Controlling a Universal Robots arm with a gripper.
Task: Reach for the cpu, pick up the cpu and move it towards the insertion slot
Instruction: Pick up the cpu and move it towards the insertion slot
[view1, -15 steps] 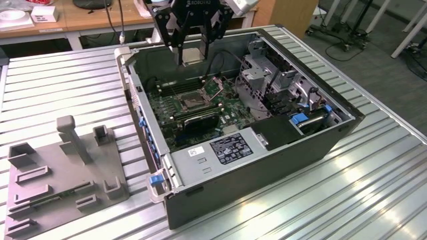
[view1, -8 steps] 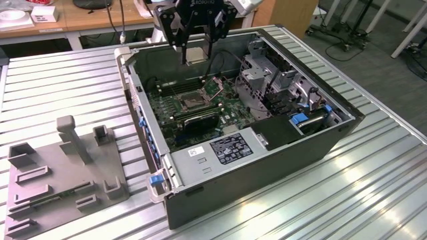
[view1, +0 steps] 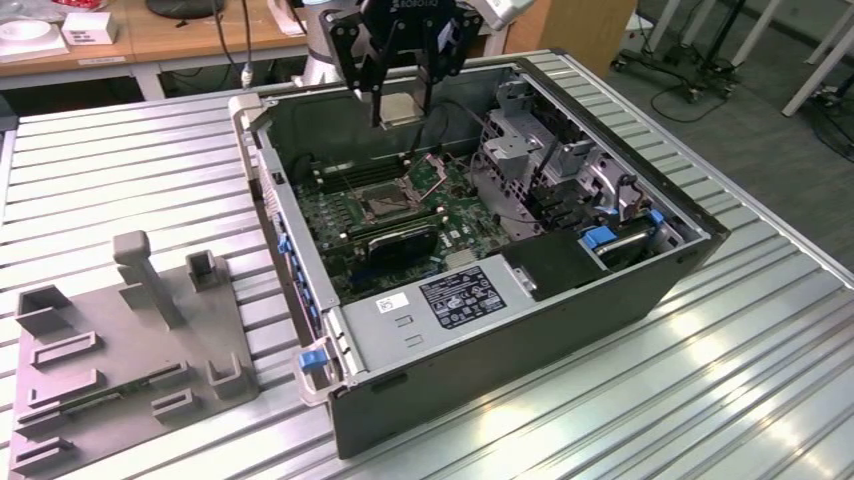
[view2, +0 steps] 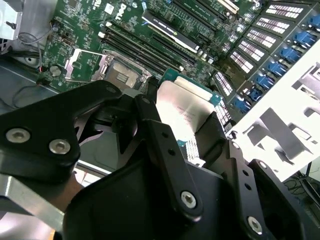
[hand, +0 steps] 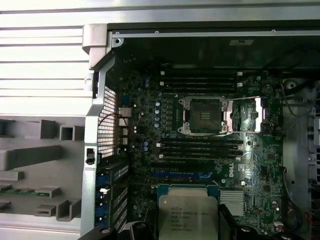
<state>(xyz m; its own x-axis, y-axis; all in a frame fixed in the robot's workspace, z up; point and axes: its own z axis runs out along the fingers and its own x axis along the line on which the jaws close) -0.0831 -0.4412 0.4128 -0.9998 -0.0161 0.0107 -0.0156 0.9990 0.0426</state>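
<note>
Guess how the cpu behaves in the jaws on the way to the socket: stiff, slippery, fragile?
Probably stiff: the cpu is a flat square plate with a metal face that shows no bend in the gripper. Possibly slippery, since that face looks smooth and the jaws hold it by its thin edges. Likely fragile if dropped, as it hangs above the motherboard and the insertion slot.

At the top centre of the frame, the gripper (view1: 398, 100) holds the cpu (view1: 399, 106) above the open computer case (view1: 561, 300), with the insertion slot (view1: 379, 203) below it at mid-frame.
</note>
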